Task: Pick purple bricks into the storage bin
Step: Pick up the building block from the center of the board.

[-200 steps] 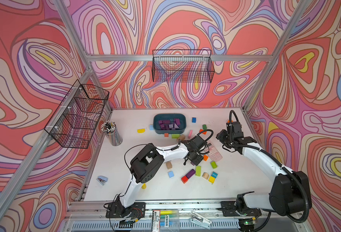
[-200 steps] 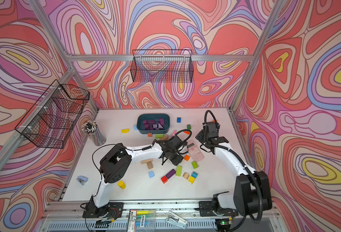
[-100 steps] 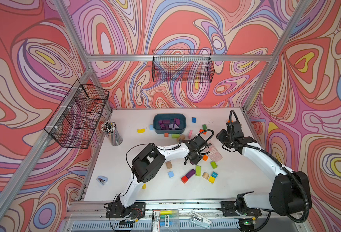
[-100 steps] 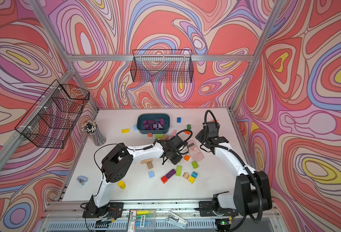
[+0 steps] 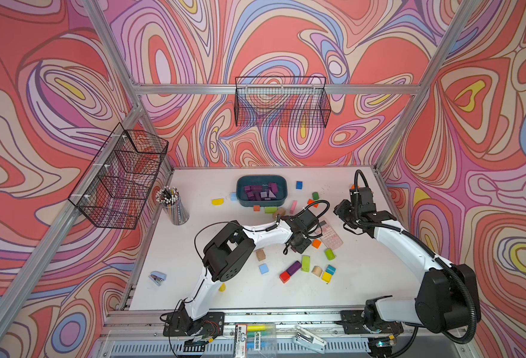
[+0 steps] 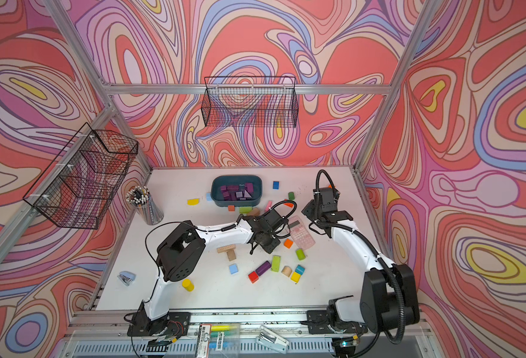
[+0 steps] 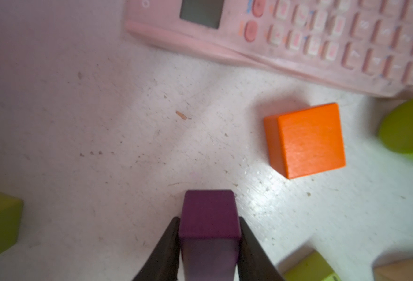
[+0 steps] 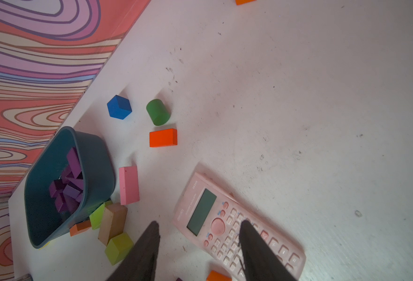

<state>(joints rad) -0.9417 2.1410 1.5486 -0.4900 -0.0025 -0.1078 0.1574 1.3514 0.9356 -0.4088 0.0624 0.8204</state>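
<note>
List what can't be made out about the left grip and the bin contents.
- Left wrist view: left gripper pinches a purple brick; whether it is off the table is unclear, its lower end cut by the edge.
- Both top views: that grip is hidden under the left arm.
- In the storage bin purple bricks overlap, too small to count; in the right wrist view its wall hides some.

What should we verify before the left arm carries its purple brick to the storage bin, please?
1. Left gripper shut on purple brick: ok.
2. Brick lifted off the table: cannot tell.
3. Storage bin has room: ok.
4. Right gripper open, clear of the bin: ok.
5. All purple bricks binned: not ok; purple bar lies on the table.
</note>
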